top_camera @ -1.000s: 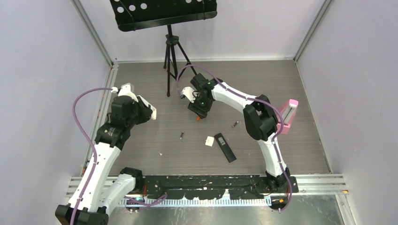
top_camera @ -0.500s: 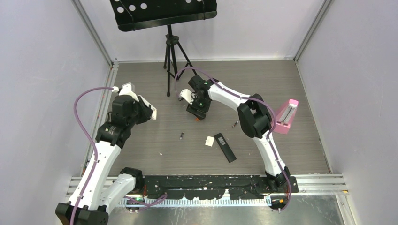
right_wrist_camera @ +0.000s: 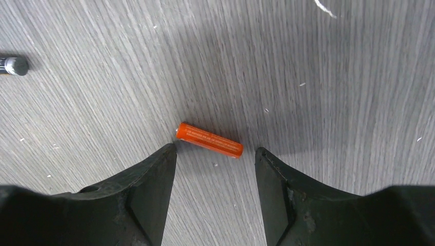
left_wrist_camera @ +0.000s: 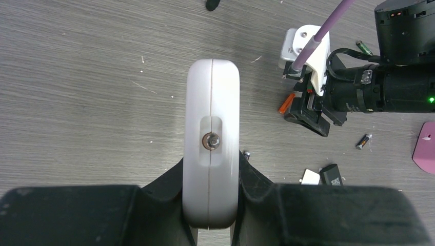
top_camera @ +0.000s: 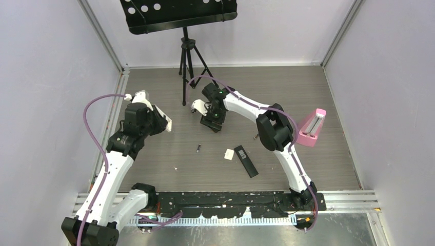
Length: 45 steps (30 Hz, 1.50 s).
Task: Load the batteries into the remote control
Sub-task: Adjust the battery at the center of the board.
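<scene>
My left gripper (left_wrist_camera: 212, 165) is shut on a white remote control (left_wrist_camera: 212, 128), which stands end-on between its fingers; the top view shows it as the white remote control (top_camera: 161, 119) held above the table's left side. An orange battery (right_wrist_camera: 209, 140) lies on the table just beyond the tips of my open right gripper (right_wrist_camera: 215, 154), touching neither finger. The left wrist view shows this orange battery (left_wrist_camera: 285, 103) beside the right gripper (left_wrist_camera: 307, 110). Dark batteries (top_camera: 198, 148) (top_camera: 256, 136) lie loose on the table. A green battery (left_wrist_camera: 364, 48) lies farther off.
A black remote (top_camera: 245, 161) and a small white piece (top_camera: 229, 154) lie mid-table. A pink object (top_camera: 312, 127) stands at the right. A music stand's tripod (top_camera: 187, 61) stands at the back, close to the right arm. Another dark battery (right_wrist_camera: 13, 65) shows at the right wrist view's left edge.
The right gripper has shifted left and down, opened a little wider, and now hides the orange battery in the top view. The left arm has hardly moved.
</scene>
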Each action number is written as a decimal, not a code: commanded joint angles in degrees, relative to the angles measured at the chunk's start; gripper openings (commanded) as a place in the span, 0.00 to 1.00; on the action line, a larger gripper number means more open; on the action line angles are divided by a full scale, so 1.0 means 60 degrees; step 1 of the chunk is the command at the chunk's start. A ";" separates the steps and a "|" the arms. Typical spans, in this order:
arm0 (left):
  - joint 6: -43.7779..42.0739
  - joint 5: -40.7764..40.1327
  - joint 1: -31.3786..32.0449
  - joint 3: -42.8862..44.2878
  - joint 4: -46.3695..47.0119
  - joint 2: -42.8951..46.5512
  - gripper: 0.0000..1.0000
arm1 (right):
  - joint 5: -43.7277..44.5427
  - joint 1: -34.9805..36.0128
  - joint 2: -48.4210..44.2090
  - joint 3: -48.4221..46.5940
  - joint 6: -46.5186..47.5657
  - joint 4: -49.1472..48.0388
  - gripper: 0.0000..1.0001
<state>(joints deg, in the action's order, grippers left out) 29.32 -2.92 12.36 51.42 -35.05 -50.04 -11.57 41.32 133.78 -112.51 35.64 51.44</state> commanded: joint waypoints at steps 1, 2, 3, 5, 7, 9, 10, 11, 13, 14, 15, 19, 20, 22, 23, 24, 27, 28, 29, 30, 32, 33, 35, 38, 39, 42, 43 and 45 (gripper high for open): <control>-0.0195 0.0116 -0.0005 0.0465 0.0236 0.0053 0.00 | -0.0470 0.0147 0.0326 -0.0384 0.0289 -0.0065 0.62; -0.0190 0.0120 -0.0009 0.0468 0.0232 0.0057 0.00 | -0.0473 0.0190 0.0377 -0.0411 0.0317 -0.0131 0.62; -0.0198 0.0113 -0.0009 0.0479 0.0217 0.0061 0.00 | -0.0473 0.0209 0.0434 -0.0489 0.0347 -0.0143 0.62; -0.0219 0.0106 -0.0002 0.0503 0.0188 0.0053 0.00 | -0.0369 0.0238 0.0578 -0.0612 0.0387 -0.0226 0.62; -0.0240 0.0082 -0.0013 0.0525 0.0150 0.0065 0.00 | -0.0091 0.0261 0.0680 -0.0643 0.0311 -0.0442 0.63; -0.0257 0.0052 -0.0009 0.0552 0.0124 0.0065 0.00 | 0.0229 0.0272 0.0703 -0.0634 0.0198 -0.0663 0.63; -0.0271 0.0047 -0.0009 0.0556 0.0104 0.0064 0.00 | 0.0354 0.0276 0.0691 -0.0622 0.0143 -0.0790 0.64; -0.0272 0.0034 -0.0006 0.0556 0.0107 0.0069 0.00 | 0.0434 0.0276 0.0675 -0.0615 0.0114 -0.0884 0.65; -0.0288 0.0032 -0.0010 0.0556 0.0085 0.0053 0.00 | 0.0312 0.0276 0.0673 -0.0635 0.0191 -0.0894 0.65; -0.0298 0.0032 -0.0017 0.0569 0.0085 0.0052 0.00 | 0.0202 0.0276 0.0691 -0.0664 0.0241 -0.0850 0.65; -0.0289 0.0029 -0.0012 0.0582 0.0079 0.0057 0.00 | 0.0081 0.0276 0.0732 -0.0717 0.0266 -0.0752 0.64; -0.0304 0.0018 -0.0011 0.0593 0.0045 0.0082 0.00 | -0.0154 0.0276 0.0920 -0.0982 0.0239 -0.0151 0.49; -0.0302 0.0018 -0.0009 0.0590 0.0034 0.0092 0.00 | -0.0128 0.0276 0.0911 -0.0936 0.0229 -0.0076 0.45; -0.0313 0.0027 -0.0008 0.0575 0.0021 0.0107 0.00 | -0.0024 0.0276 0.0812 -0.0784 0.0216 -0.0020 0.38; -0.0318 0.0024 -0.0009 0.0571 0.0012 0.0115 0.00 | 0.0057 0.0276 0.0762 -0.0719 0.0175 -0.0033 0.36; -0.0317 0.0031 -0.0002 0.0571 0.0004 0.0125 0.00 | 0.0129 0.0276 0.0721 -0.0693 0.0107 -0.0041 0.35; -0.0317 0.0032 -0.0006 0.0561 -0.0002 0.0158 0.00 | 0.0274 0.0276 0.0558 -0.0599 -0.0222 -0.0081 0.34; -0.0304 0.0032 -0.0007 0.0557 0.0002 0.0167 0.00 | 0.0338 0.0276 0.0501 -0.0555 -0.0398 -0.0149 0.35; -0.0302 0.0032 -0.0007 0.0556 -0.0001 0.0167 0.00 | 0.0393 0.0276 0.0474 -0.0550 -0.0567 -0.0176 0.37; -0.0300 0.0032 -0.0009 0.0549 -0.0003 0.0192 0.00 | 0.0455 0.0273 0.0458 -0.0566 -0.0734 -0.0189 0.42; -0.0290 0.0043 -0.0010 0.0545 -0.0005 0.0207 0.00 | 0.0566 0.0263 0.0442 -0.0539 -0.0846 -0.0158 0.55; -0.0300 0.0046 -0.0009 0.0551 -0.0022 0.0199 0.00 | 0.0572 0.0234 0.0430 -0.0537 -0.0804 -0.0036 0.59; -0.0302 0.0047 -0.0011 0.0556 -0.0060 0.0214 0.00 | 0.0389 0.0179 0.0466 -0.0645 -0.0620 0.0419 0.63; -0.0302 0.0021 -0.0009 0.0543 -0.0078 0.0279 0.00 | -0.0110 0.0014 0.0497 -0.0849 -0.0261 0.1144 0.64; -0.0302 0.0014 -0.0007 0.0529 -0.0082 0.0275 0.00 | -0.0311 -0.0057 0.0497 -0.0861 -0.0177 0.1322 0.63; -0.0280 0.0028 -0.0010 0.0499 -0.0051 0.0256 0.00 | -0.0512 -0.0162 0.0520 -0.0863 0.0077 0.1529 0.61; -0.0268 0.0050 -0.0009 0.0492 -0.0033 0.0238 0.00 | -0.0517 -0.0167 0.0544 -0.0870 0.0117 0.1539 0.60; -0.0247 0.0110 -0.0010 0.0498 0.0005 0.0186 0.00 | -0.0548 -0.0163 0.0627 -0.0939 0.0094 0.1494 0.55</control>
<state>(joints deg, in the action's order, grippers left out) 28.05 -2.92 12.36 52.49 -36.01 -49.58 -12.82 40.73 136.77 -117.69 35.05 54.43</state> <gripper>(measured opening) 0.218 0.589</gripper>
